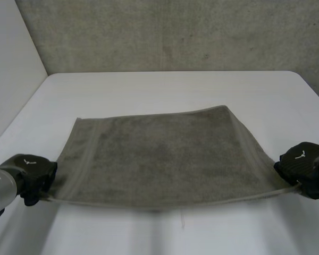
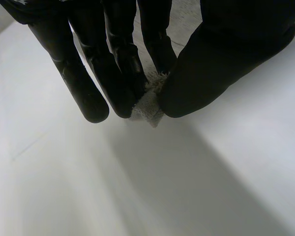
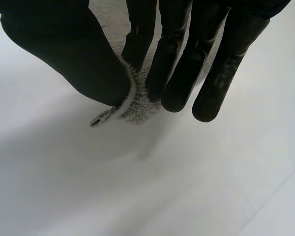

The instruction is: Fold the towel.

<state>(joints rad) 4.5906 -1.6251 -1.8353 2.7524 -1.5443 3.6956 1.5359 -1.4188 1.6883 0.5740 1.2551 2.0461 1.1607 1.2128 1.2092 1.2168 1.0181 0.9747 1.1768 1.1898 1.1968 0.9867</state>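
A grey-brown towel (image 1: 159, 156) lies spread on the white table (image 1: 165, 90), its near edge lifted off the surface and stretched between my two hands. My left hand (image 1: 34, 175) pinches the near left corner; in the left wrist view that towel corner (image 2: 147, 105) sticks out between the fingers (image 2: 123, 73) and the thumb (image 2: 211, 69). My right hand (image 1: 303, 167) pinches the near right corner; in the right wrist view the towel corner (image 3: 123, 108) is squeezed between the thumb (image 3: 83, 64) and the fingers (image 3: 177, 73).
A grey wall (image 1: 175, 32) stands behind the table's far edge, and a pale wall (image 1: 10, 64) runs along the left side. Bare tabletop lies beyond the towel and in front of it.
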